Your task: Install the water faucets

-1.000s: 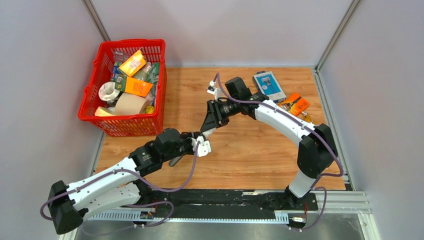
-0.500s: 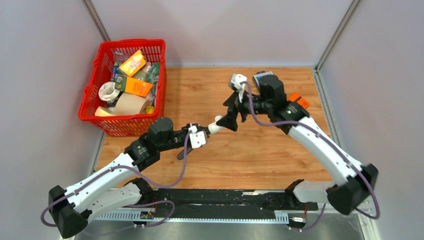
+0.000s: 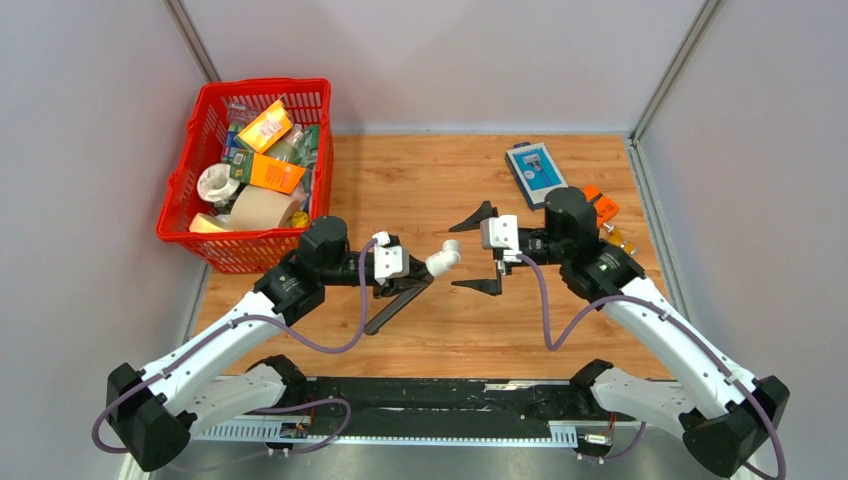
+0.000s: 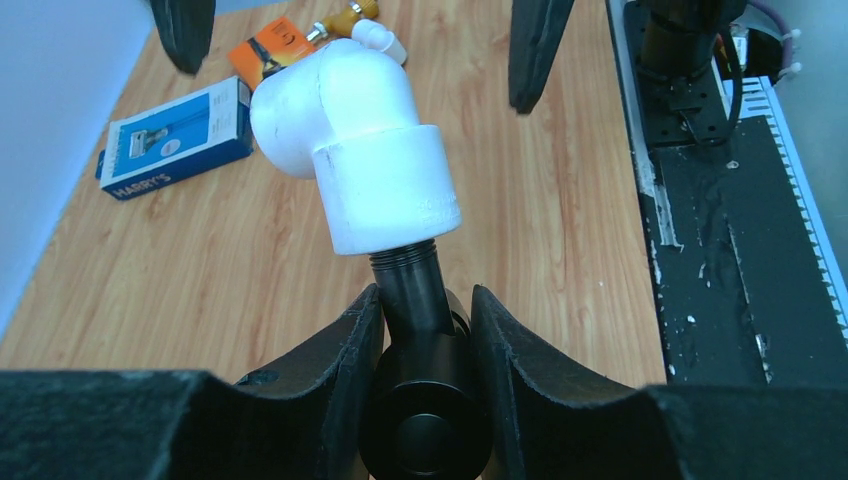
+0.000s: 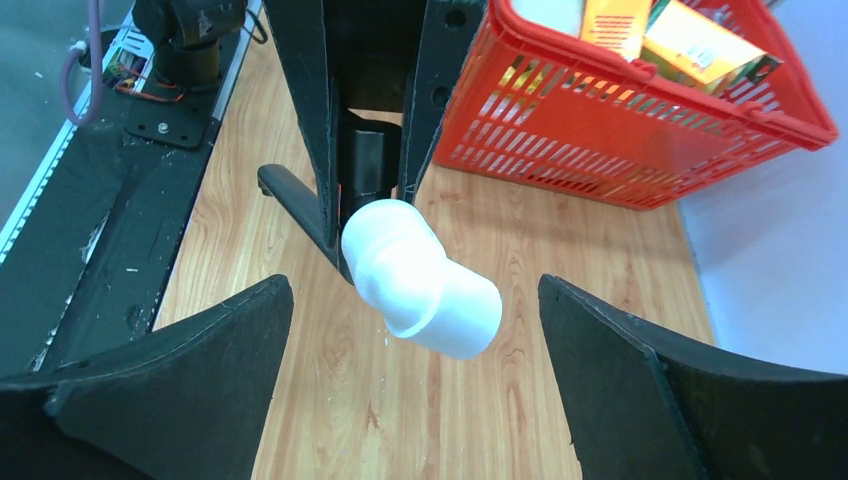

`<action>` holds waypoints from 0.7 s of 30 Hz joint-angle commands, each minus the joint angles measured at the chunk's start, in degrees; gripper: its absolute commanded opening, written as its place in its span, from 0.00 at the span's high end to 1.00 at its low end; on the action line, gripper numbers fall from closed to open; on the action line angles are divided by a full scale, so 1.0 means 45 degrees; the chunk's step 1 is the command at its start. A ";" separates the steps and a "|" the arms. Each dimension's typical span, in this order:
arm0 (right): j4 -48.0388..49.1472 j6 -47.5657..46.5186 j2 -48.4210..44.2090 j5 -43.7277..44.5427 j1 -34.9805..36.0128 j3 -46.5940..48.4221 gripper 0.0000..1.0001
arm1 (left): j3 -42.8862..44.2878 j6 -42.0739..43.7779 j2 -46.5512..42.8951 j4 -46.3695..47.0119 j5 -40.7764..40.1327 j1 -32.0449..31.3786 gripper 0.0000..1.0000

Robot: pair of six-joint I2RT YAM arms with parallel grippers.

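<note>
Since half a second ago the right claw (image 5: 412, 288) has spread wide open, and the white plastic elbow fitting (image 4: 360, 150) lies between its fingertips, touching neither. The left claw (image 4: 425, 300) is closed on the dark metal faucet (image 4: 425, 440), round with a threaded neck; the smooth elbow sits on this neck just beyond its fingertips. The left arm (image 3: 220, 340) and the right arm (image 3: 670, 325) bend inward, claws facing each other.

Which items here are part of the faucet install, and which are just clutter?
Job:
- dark faucet, clamped in the left gripper
- white elbow fitting, on the faucet's threaded end
- right gripper, open, facing the elbow

Clutter:
- red basket of assorted goods
- blue Harry's box
- orange pack
- white-and-brass pipe fitting
</note>
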 commanded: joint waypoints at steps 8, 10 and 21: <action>0.0410 0.0205 0.1811 -0.1024 0.0522 0.0973 0.17 | 0.0763 0.0000 -0.0558 0.1112 0.0352 0.0082 1.00; 0.0352 0.0576 0.2065 -0.1083 0.0561 0.1110 0.22 | 0.0646 0.0059 -0.0733 0.1229 -0.0136 0.0082 1.00; 0.0390 0.4361 0.3685 -0.0732 0.0581 0.1930 0.71 | -0.0291 0.0566 -0.1574 0.2538 -0.4550 0.0082 1.00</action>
